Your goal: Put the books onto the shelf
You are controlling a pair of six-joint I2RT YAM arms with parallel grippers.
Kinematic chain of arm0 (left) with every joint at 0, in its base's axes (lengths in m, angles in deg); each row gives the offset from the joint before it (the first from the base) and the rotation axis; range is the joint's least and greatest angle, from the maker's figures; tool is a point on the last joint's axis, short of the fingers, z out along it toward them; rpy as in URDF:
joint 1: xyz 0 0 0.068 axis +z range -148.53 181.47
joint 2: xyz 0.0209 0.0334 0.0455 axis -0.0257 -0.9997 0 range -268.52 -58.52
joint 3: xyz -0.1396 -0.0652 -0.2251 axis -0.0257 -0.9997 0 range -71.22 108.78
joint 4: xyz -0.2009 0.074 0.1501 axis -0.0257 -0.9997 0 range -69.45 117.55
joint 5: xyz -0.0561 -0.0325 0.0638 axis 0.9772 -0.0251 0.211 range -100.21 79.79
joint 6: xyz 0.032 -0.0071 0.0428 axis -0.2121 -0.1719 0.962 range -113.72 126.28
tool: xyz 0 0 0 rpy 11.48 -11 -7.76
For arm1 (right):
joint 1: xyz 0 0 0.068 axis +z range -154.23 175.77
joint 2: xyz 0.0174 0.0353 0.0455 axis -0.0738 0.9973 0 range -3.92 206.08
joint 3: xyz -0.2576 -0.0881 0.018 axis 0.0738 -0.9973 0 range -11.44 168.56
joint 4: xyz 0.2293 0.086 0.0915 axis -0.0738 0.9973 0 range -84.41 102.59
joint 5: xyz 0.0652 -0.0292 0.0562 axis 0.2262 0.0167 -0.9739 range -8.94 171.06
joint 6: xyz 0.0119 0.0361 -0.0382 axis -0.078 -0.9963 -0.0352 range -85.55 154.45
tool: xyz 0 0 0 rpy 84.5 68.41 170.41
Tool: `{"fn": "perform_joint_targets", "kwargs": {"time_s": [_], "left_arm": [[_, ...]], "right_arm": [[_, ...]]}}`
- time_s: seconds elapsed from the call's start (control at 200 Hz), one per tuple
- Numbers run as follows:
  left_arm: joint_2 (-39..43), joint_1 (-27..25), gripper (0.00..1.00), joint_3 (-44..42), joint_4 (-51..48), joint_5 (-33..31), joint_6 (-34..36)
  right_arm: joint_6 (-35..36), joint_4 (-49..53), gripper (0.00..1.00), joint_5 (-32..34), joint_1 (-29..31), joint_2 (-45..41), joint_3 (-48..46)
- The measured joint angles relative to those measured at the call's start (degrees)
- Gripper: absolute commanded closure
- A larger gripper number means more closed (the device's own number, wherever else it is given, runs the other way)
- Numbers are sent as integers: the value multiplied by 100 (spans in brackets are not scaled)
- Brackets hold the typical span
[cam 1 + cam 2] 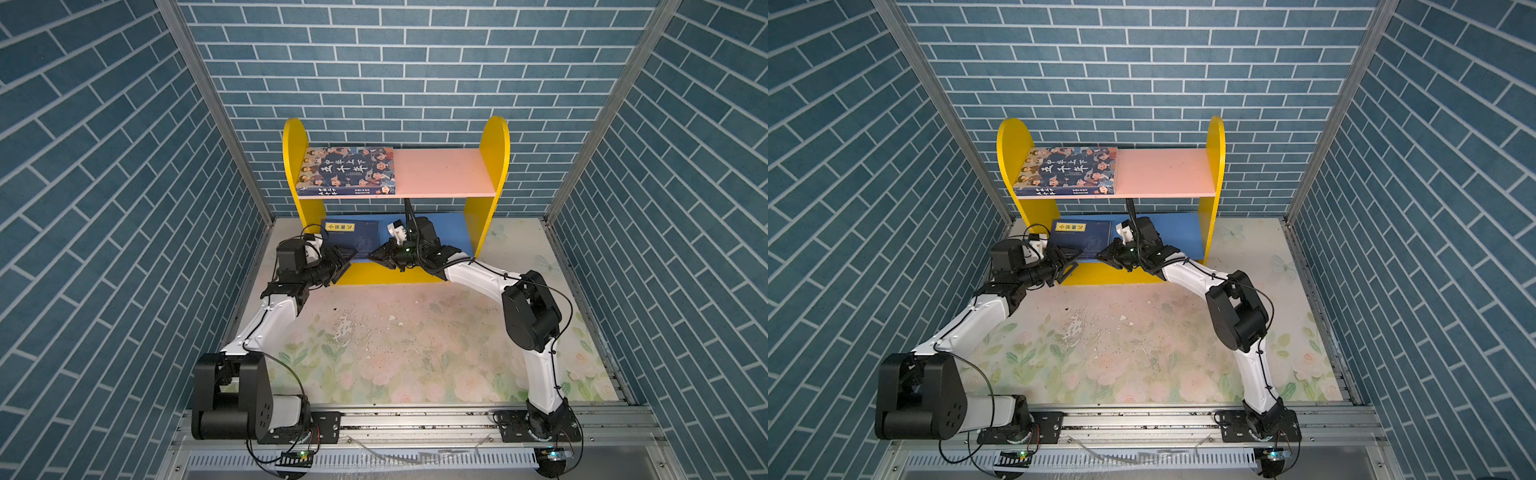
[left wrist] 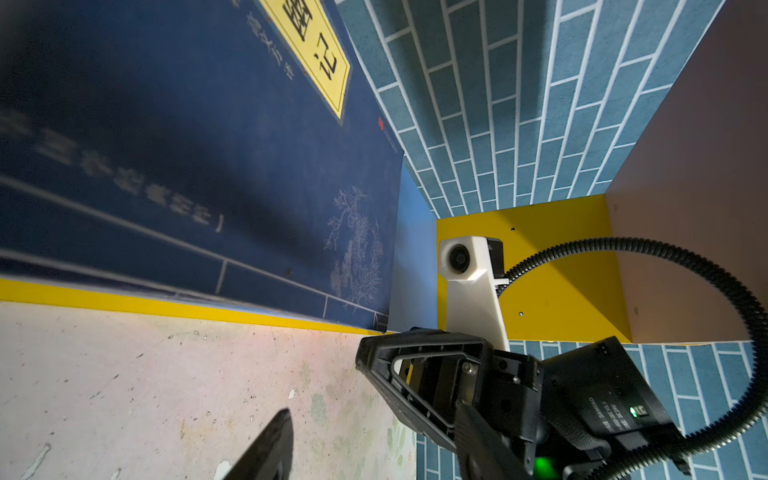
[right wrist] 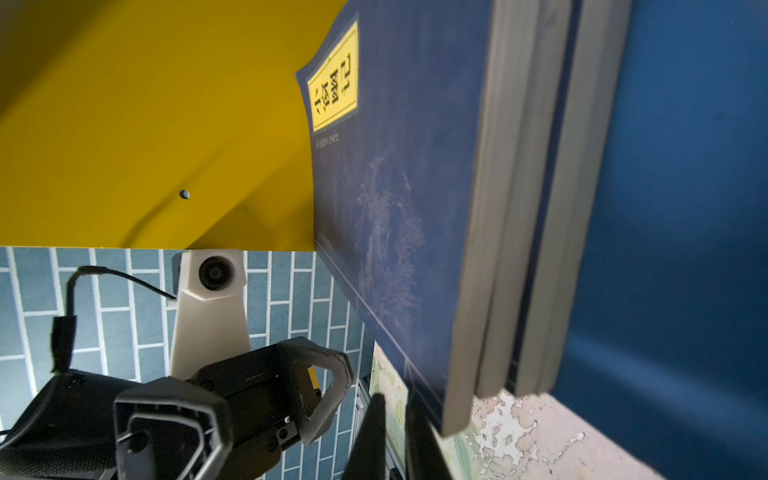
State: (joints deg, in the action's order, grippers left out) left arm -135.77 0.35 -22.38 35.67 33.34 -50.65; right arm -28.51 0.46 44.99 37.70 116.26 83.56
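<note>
The shelf (image 1: 493, 158) (image 1: 1216, 149) stands at the back of the table. A thick book with cartoon faces (image 1: 347, 170) (image 1: 1067, 168) lies flat on the left of its pink upper board (image 1: 440, 170). A stack of thin navy books with a yellow label (image 1: 352, 236) (image 1: 1084, 237) (image 2: 208, 145) (image 3: 395, 174) lies on the left of the blue lower board (image 1: 453, 232). My left gripper (image 1: 347, 258) (image 1: 1069, 259) (image 2: 374, 409) is open at the stack's front left, holding nothing. My right gripper (image 1: 374, 255) (image 1: 1100, 254) (image 3: 395, 401) is shut and empty at the stack's front right corner.
A floral cloth (image 1: 395, 345) covers the table in front of the shelf. Blue brick walls (image 1: 104, 208) close in the left, right and back. An aluminium rail (image 1: 415, 419) with both arm bases runs along the front edge.
</note>
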Motion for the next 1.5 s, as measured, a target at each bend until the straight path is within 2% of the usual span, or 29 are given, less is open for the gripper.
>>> {"fn": "perform_joint_targets", "kwargs": {"time_s": [1.185,1.341,1.501], "left_arm": [[9,39,36,0,24,72,-52],[92,105,36,0,-55,116,-44],[503,308,33,127,-470,328,197]], "right_arm": [[37,284,88,-101,-81,142,426],[26,238,84,-107,-85,142,396],[-4,-256,74,-129,-85,-94,-179]]}}
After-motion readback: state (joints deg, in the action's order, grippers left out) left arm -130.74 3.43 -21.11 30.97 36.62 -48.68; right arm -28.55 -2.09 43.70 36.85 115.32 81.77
